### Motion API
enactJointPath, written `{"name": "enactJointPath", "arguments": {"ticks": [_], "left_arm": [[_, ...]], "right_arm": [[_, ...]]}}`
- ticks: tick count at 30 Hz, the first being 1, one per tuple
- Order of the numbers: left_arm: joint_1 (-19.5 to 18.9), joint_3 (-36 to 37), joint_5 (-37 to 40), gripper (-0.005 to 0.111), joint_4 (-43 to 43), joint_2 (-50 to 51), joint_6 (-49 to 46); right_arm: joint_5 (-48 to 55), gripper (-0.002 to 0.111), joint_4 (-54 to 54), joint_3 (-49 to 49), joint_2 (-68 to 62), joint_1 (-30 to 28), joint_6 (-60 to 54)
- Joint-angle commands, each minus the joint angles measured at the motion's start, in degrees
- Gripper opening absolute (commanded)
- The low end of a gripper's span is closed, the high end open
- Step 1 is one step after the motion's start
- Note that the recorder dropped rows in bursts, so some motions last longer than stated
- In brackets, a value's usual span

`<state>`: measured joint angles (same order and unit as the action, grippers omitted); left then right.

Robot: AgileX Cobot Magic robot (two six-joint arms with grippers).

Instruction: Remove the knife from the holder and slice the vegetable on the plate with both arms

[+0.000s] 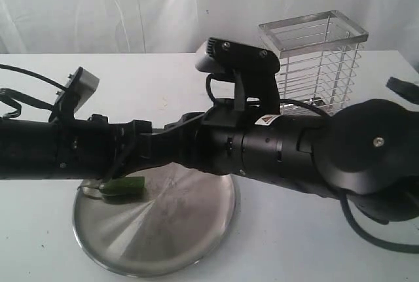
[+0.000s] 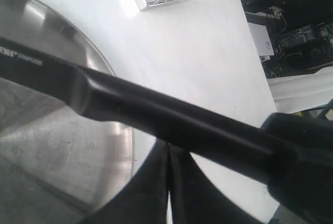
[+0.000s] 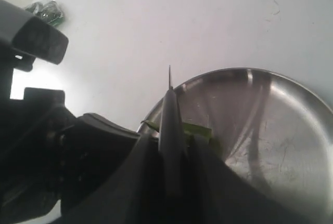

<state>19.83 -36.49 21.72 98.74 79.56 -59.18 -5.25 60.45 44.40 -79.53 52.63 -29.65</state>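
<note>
Bench (image 1: 294, 249), white and flat, carries nearest the exterior camera a wide, round, shiny stainless-steel plate (image 1: 163, 229), with a small green chili-like pepper (image 1: 123, 187) lying at its left rim. Just above it, on the black right arm (image 1: 281, 151) reaching across, the right gripper (image 3: 174, 148) is clamped on a slim black-handled knife with a dark pointed blade (image 3: 170, 115) lined up over the pepper, while the left gripper (image 2: 169, 154) has its fingers pressed together against the handle. Farthest back on the right stands a tall steel-wire basket holder (image 1: 321, 59), apart from the plate.

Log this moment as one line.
right gripper: shut on knife | knife: over vegetable at plate rim | left gripper: shut
</note>
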Motion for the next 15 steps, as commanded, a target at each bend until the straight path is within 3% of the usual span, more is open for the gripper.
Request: {"name": "enactJointPath", "arguments": {"ticks": [1,15], "left_arm": [[0.26,-0.31,-0.94,0.000,1.21,-0.18,-2.61],[0.26,-0.31,-0.38,0.000,1.21,-0.18,-8.65]], "right_arm": [[3.23,0.000,-0.03,0.18,0.10,0.45,0.05],[4.41,0.000,1.57,-4.80,0.10,0.45,0.30]]}}
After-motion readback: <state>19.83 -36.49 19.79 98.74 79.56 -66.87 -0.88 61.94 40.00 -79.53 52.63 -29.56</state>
